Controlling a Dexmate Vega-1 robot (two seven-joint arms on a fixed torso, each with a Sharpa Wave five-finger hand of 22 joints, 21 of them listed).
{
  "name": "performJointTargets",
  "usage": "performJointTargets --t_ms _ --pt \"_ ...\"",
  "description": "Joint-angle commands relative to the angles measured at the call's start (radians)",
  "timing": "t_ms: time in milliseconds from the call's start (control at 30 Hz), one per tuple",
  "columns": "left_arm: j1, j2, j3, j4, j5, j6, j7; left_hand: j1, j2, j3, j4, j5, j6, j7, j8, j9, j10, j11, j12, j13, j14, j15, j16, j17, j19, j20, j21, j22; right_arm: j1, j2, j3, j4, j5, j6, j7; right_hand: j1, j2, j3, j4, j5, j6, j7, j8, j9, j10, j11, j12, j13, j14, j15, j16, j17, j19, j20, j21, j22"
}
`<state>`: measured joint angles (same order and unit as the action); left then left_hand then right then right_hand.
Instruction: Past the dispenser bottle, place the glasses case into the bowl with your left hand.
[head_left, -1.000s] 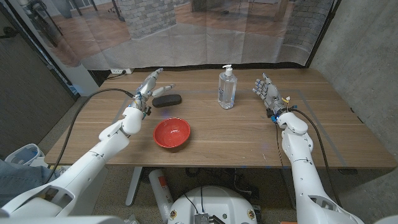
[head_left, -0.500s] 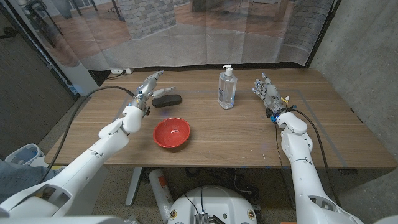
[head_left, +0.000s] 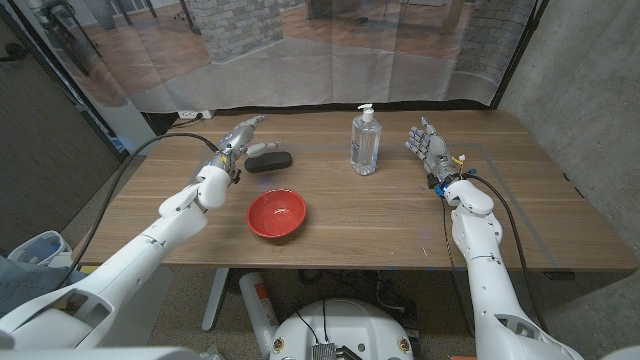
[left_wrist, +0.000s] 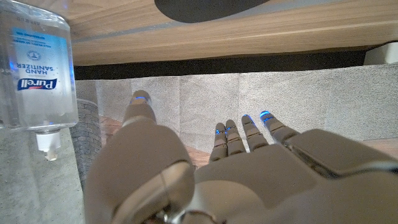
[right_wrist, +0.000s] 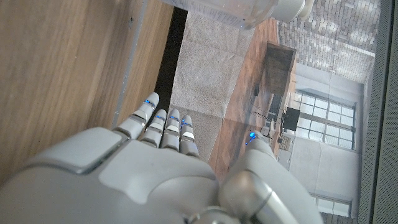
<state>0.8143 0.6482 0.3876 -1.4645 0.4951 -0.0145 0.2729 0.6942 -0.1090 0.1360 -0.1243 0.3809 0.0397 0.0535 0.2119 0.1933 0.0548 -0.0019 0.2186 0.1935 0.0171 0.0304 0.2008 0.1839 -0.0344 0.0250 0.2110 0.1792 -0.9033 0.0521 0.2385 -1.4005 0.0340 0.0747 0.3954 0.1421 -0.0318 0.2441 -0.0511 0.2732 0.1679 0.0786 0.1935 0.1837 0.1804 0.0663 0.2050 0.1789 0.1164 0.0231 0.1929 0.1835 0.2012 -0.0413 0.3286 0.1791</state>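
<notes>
Black and oval, the glasses case (head_left: 268, 161) lies on the wooden table (head_left: 370, 215) just behind the red bowl (head_left: 276, 213). We see our left hand (head_left: 238, 139) beside the case, fingers apart, grasping nothing. From the bowl, the dispenser bottle (head_left: 365, 142) stands off toward our right hand (head_left: 428, 147), which is spread and empty.

From my left wrist camera the glasses case (left_wrist: 208, 7) is cut off at the frame's top edge. The dispenser bottle (left_wrist: 34, 68) runs off the upper left. On the right wrist camera the bottle (right_wrist: 249, 11) is clipped at the top. Head view: I can't read the bottle's label (head_left: 366, 146), too small.
</notes>
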Motion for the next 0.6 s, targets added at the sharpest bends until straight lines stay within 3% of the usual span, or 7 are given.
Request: performJointTargets --t_ms 33,600 --pt "-0.028 0.009 0.038 0.012 0.032 0.044 -0.031 0.0 -0.011 -0.004 -0.002 0.004 0.004 0.002 0.005 0.003 0.002 0.008 0.002 0.005 0.01 0.004 0.003 0.003 0.008 -0.01 0.006 0.003 0.013 0.003 0.004 0.017 0.003 0.013 -0.005 0.007 0.008 0.001 -0.003 -0.006 0.006 -0.004 0.002 0.004 0.007 0.001 0.001 0.002 0.01 0.002 0.004 0.005 0.007 -0.012 -0.002 0.003" --pt "-0.028 0.041 0.059 -0.006 0.052 0.086 -0.076 0.001 -0.017 -0.012 -0.002 0.006 0.003 0.004 0.003 0.003 0.003 0.009 0.001 0.005 0.009 0.004 0.0 0.003 0.004 -0.009 0.002 0.003 0.042 0.009 0.002 0.05 -0.008 0.01 -0.015 0.008 0.011 0.0 -0.004 -0.007 0.007 -0.004 0.002 0.004 0.01 0.0 0.002 0.002 0.014 0.002 0.004 0.005 0.01 -0.011 -0.007 0.003"
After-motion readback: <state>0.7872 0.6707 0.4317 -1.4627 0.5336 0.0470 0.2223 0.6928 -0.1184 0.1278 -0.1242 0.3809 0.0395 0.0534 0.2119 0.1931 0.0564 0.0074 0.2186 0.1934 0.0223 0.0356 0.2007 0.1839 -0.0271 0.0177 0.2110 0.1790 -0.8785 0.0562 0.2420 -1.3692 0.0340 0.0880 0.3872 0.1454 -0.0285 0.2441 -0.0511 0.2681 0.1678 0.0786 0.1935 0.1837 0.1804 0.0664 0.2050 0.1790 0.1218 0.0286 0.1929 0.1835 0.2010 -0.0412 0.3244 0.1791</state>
